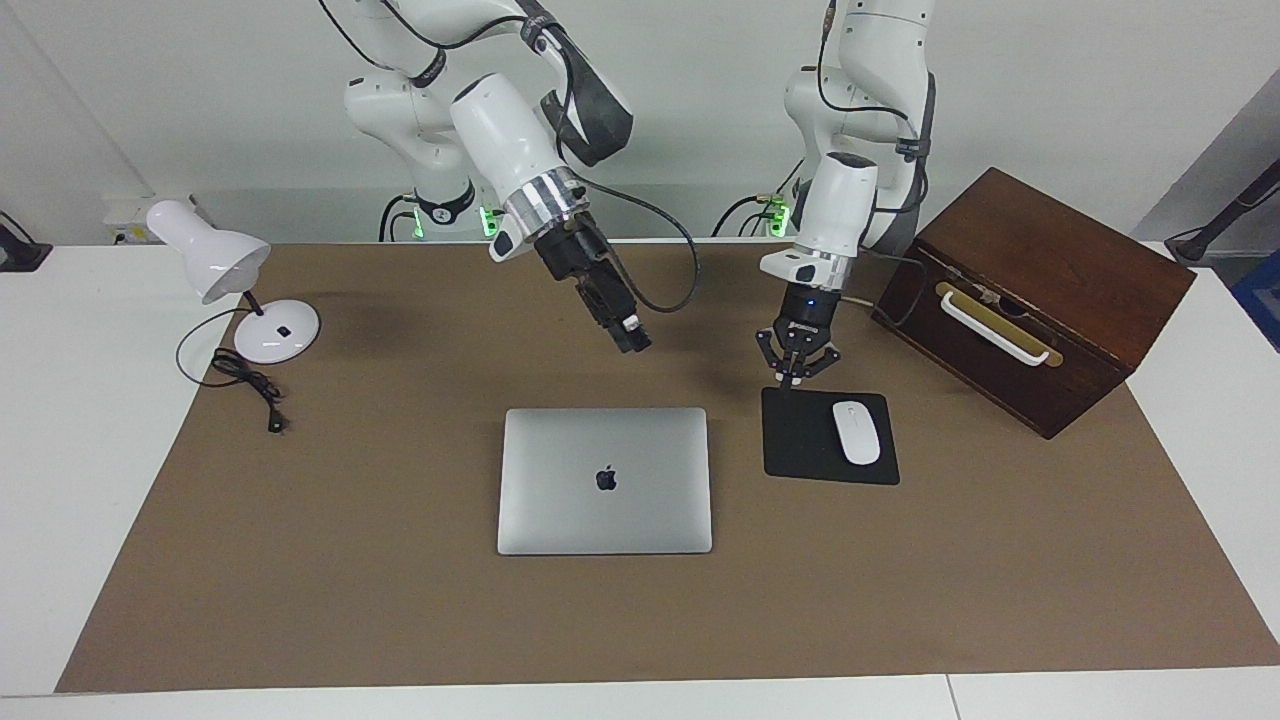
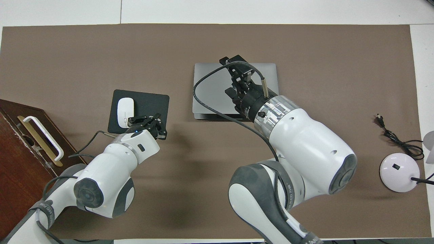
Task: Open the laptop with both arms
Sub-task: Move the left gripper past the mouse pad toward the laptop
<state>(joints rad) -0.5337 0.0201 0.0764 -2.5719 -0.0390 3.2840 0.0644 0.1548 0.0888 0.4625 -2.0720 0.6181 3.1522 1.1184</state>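
The silver-grey laptop [image 1: 604, 500] [image 2: 212, 86] lies shut and flat in the middle of the brown mat, its logo facing up. My right gripper [image 1: 630, 340] [image 2: 237, 64] hangs tilted in the air over the laptop's half nearer the robots and does not touch the lid. My left gripper [image 1: 790, 378] [image 2: 146, 122] points down, shut on nothing. It sits just above the corner of the black mouse pad [image 1: 800, 440] [image 2: 149, 101] that is nearest the robots and the laptop.
A white mouse [image 1: 856, 432] [image 2: 125, 112] lies on the pad. A dark wooden box [image 1: 1060, 270] [image 2: 20, 162] with a white handle stands at the left arm's end. A white desk lamp [image 1: 215, 260] with its cord [image 1: 250, 385] stands at the right arm's end.
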